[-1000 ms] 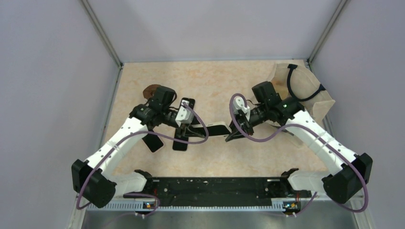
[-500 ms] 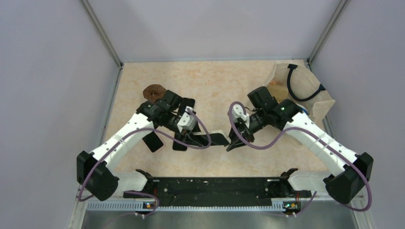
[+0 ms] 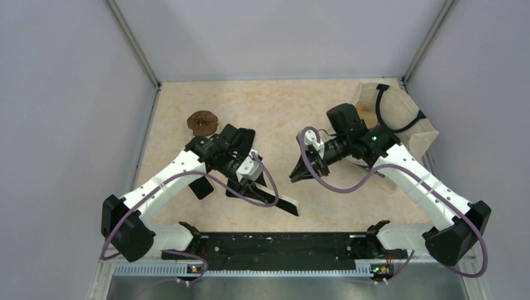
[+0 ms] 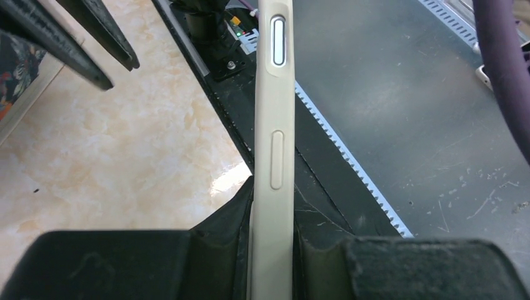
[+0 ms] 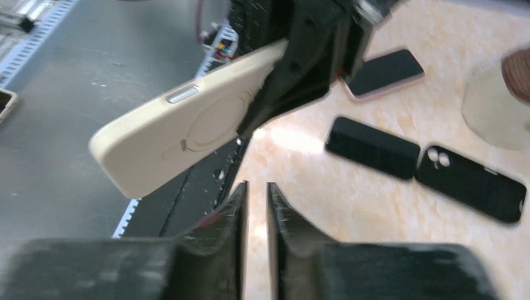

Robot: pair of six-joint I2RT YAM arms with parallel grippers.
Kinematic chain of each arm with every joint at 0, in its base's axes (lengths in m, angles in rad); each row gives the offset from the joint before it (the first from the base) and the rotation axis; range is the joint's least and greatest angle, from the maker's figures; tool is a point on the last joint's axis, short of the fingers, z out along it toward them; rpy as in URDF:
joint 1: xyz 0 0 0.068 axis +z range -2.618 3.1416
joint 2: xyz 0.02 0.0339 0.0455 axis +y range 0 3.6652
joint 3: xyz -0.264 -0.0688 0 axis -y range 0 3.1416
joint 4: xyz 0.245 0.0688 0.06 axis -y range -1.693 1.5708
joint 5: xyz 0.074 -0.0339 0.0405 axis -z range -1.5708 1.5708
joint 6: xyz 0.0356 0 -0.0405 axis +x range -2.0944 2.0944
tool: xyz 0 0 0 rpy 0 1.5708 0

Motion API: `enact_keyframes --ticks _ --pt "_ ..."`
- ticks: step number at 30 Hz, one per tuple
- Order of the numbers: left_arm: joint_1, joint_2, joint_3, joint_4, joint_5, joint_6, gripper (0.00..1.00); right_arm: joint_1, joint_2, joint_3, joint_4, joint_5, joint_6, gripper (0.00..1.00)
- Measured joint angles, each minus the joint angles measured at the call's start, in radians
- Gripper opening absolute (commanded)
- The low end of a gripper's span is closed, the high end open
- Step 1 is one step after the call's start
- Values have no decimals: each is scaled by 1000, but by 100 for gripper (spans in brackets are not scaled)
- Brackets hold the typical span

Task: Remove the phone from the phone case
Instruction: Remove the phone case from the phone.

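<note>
Cream phone case now clamped by left end effector alone | right end effector has released, shut empty beside case | extraction judged unfinished.

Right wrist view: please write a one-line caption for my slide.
Left gripper holds the beige phone case aloft; the right gripper, shut and empty, points toward it.
</note>
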Motion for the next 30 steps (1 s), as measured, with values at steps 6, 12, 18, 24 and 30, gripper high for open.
enact_keyframes --ticks 6,12,18,24,30 --pt "102 -37 -4 56 5 -99 0 -13 -6 -2 66 203 102 52" --pt "237 -89 4 154 40 -251 0 -55 -79 -37 131 275 177 54" --pt "240 -115 -2 377 19 -528 0 -58 -63 -37 145 204 212 51" --pt "240 -124 -51 635 -63 -846 0 -58 8 -37 177 144 256 44" --pt "237 -129 -95 787 -77 -1044 0 -59 19 -37 218 137 291 13"
